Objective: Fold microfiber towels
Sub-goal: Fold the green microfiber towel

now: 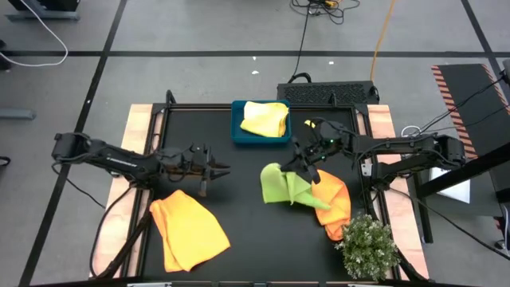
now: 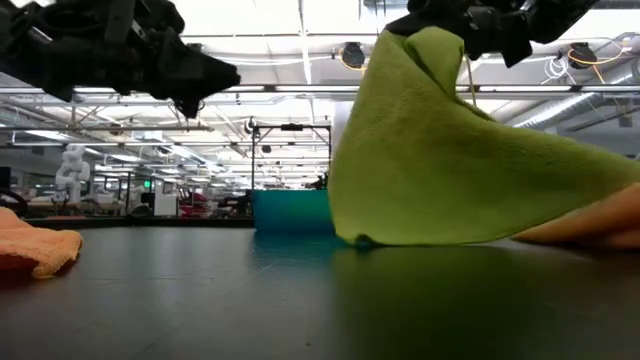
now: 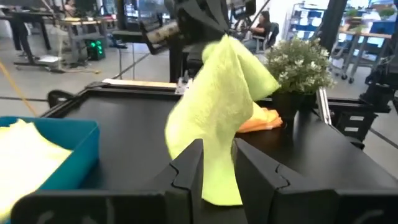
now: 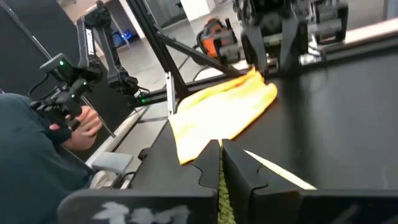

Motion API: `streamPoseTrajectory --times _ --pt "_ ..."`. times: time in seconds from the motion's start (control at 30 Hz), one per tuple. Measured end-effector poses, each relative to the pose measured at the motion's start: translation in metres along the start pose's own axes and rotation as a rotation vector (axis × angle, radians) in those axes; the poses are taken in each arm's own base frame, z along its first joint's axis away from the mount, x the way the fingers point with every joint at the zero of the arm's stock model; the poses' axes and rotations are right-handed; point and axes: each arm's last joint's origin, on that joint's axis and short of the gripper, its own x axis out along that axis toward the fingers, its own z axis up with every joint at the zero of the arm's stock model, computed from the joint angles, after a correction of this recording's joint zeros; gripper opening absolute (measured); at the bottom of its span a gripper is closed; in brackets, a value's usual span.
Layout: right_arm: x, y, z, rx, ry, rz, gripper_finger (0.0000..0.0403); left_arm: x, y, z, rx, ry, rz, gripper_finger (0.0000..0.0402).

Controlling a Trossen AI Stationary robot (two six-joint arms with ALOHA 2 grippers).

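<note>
My right gripper (image 1: pixel 301 162) is shut on the lime green towel (image 1: pixel 283 187), right of the table's middle. The towel rises as a peak (image 2: pixel 450 160) with its lower edge on the table. An orange towel (image 1: pixel 333 206) lies beside and partly under it on the right. A second orange towel (image 1: pixel 190 231) lies fairly flat at the near left. A pale yellow towel (image 1: pixel 264 118) sits in the teal tray (image 1: pixel 237 131) at the far middle. My left gripper (image 1: pixel 217 170) hovers open left of the green towel, facing it, with nothing between its fingers (image 3: pixel 186 168). My right gripper pinches the green towel's top point (image 2: pixel 432 42) between its two fingers; a thin strip of green (image 4: pixel 219 186) shows between them. The fingers reach in about level from the table's right. The towel hangs below them, its lower edge (image 2: pixel 400 238) on the table and its right part sloping down over the orange towel (image 2: pixel 600 225).
A small bushy plant (image 1: pixel 368 245) stands at the near right corner, close to the orange towel. Wooden strips edge the black table on both sides (image 1: pixel 139 127). A person's hand (image 4: pixel 84 121) with a controller shows beyond the table's near edge.
</note>
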Motion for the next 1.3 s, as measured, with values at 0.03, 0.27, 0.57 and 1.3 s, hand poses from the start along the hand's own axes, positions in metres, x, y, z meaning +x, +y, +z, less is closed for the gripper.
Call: streamPoseTrajectory --times 0.03,0.27,0.57,1.3 --pt "0.000 0.000 0.001 -0.012 -0.007 0.002 0.0000 0.004 0.000 -0.002 -0.006 0.011 -0.006 0.0089" --pt "0.000 0.002 0.007 -0.082 -0.067 0.017 0.0000 0.042 0.000 0.001 -0.001 0.051 -0.045 0.0152" --pt "0.000 0.004 0.010 -0.110 -0.094 0.027 0.0000 0.065 0.011 0.011 -0.004 0.083 0.006 0.0244" --pt "0.000 0.004 0.011 -0.164 -0.093 0.040 0.0000 0.048 0.025 -0.019 -0.123 0.202 0.051 0.0255"
